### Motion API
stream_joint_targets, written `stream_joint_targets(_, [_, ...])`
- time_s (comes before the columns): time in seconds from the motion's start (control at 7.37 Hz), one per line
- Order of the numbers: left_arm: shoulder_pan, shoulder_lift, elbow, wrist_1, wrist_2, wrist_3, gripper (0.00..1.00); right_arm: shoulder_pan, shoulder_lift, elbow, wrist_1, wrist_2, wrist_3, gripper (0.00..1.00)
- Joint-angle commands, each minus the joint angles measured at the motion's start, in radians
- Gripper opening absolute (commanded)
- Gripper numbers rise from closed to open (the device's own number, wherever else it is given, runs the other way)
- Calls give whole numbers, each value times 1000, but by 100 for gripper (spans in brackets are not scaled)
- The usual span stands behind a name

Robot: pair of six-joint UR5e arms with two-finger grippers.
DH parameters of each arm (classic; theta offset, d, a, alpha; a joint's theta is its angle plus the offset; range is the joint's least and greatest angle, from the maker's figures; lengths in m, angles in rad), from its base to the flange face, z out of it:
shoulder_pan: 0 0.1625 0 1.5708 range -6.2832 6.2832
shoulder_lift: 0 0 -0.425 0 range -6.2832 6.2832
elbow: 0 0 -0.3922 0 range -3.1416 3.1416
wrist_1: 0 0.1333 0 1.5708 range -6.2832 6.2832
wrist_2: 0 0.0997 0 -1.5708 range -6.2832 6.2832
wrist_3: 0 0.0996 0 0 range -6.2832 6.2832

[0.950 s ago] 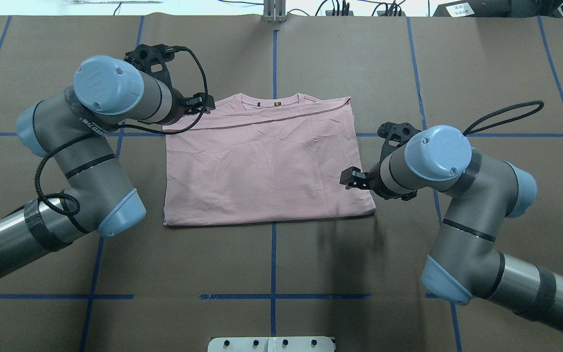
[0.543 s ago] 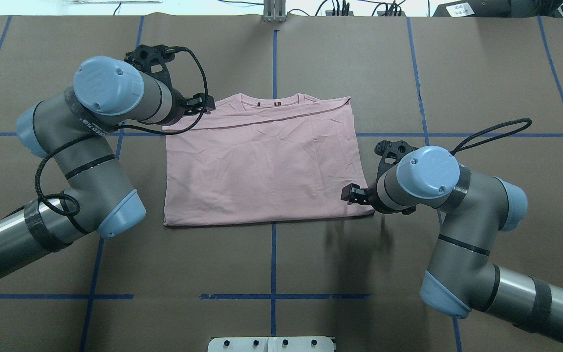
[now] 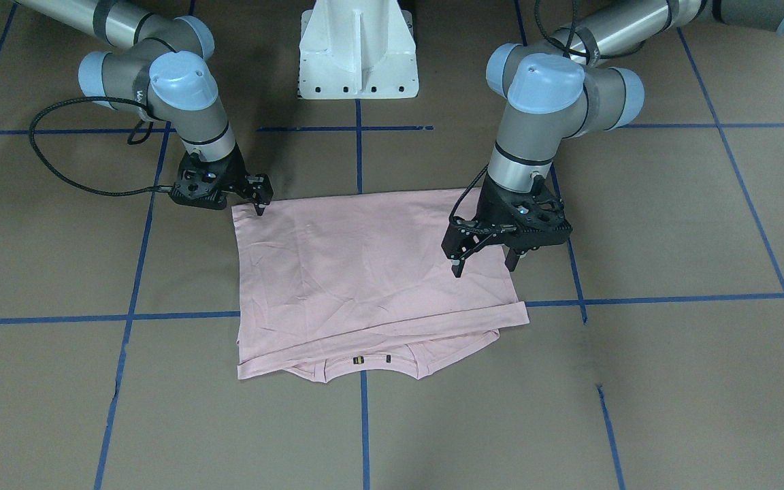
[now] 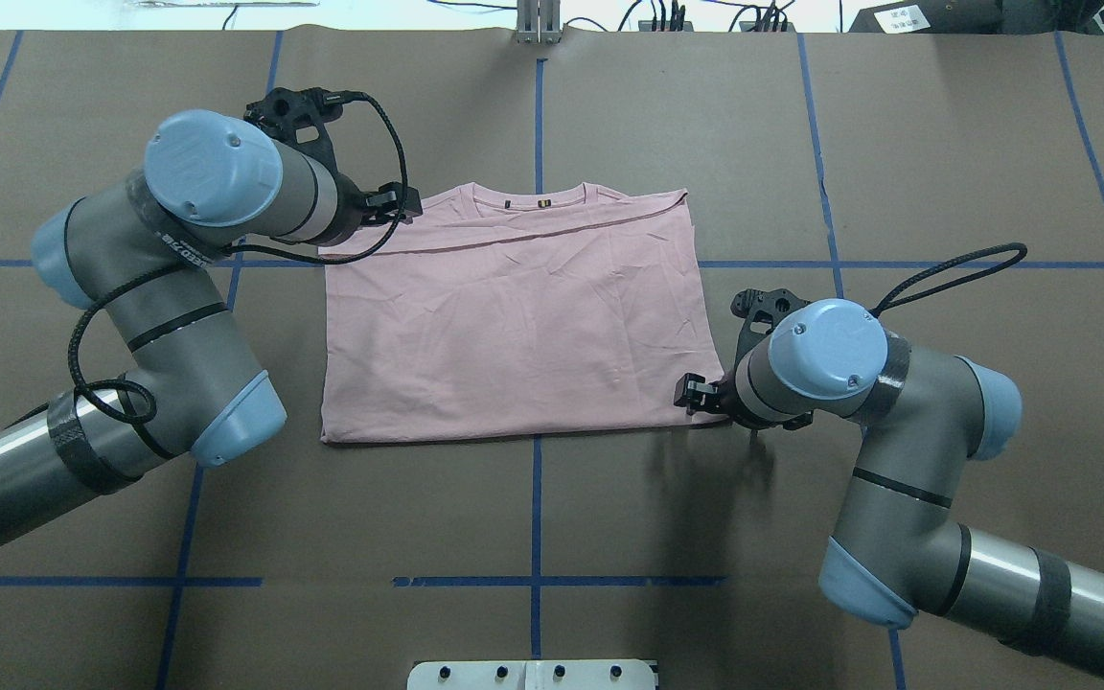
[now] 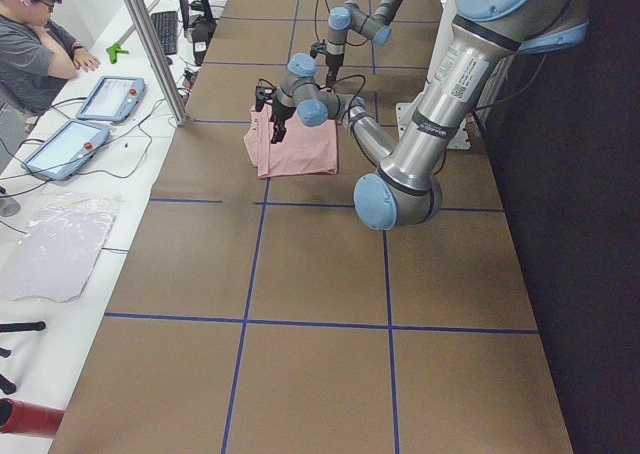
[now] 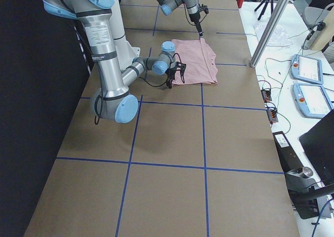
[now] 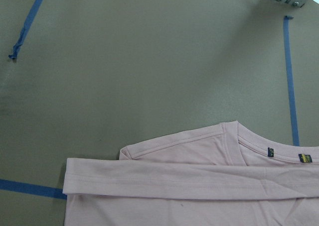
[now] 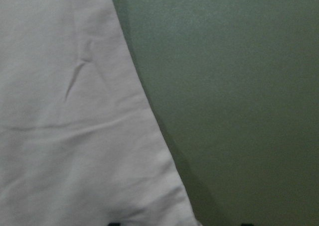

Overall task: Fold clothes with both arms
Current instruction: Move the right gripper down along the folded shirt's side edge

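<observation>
The pale pink T-shirt (image 4: 514, 326) lies flat on the brown table, folded into a rectangle with its ribbed collar (image 4: 538, 196) at the far edge. No print shows. My left gripper (image 4: 397, 206) is open and empty, and hovers above the shirt's far left corner; the front view shows its fingers spread (image 3: 484, 265). My right gripper (image 4: 691, 395) is low at the shirt's near right corner, also seen in the front view (image 3: 263, 199). In the right wrist view its two fingertips sit wide apart at the bottom edge, either side of the shirt's corner (image 8: 75, 136). It holds nothing.
Blue tape lines (image 4: 536, 498) cross the brown table cover. The white pedestal (image 3: 358, 54) stands at the robot's side of the table. A metal post (image 4: 538, 24) stands at the far edge. An operator (image 5: 35, 44) sits by tablets beyond that edge.
My right gripper has moved along the shirt's right edge toward the robot, down to the near right corner. The left arm and the shirt have not moved.
</observation>
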Motion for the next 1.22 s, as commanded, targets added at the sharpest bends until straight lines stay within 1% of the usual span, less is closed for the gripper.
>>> stream_joint_targets(0.0, [0, 0, 0, 0, 0, 0, 100, 2, 0, 5, 0, 3, -6, 0])
stream_joint_targets(0.81, [2, 0, 3, -2, 2, 0, 100, 13, -6, 51, -14, 18, -6, 0])
stream_joint_targets(0.95, [2, 0, 3, -2, 2, 0, 100, 16, -23, 108, -80, 45, -6, 0])
stream_joint_targets(1.09, [3, -2, 2, -2, 0, 0, 100, 11, -59, 224, -192, 52, -6, 0])
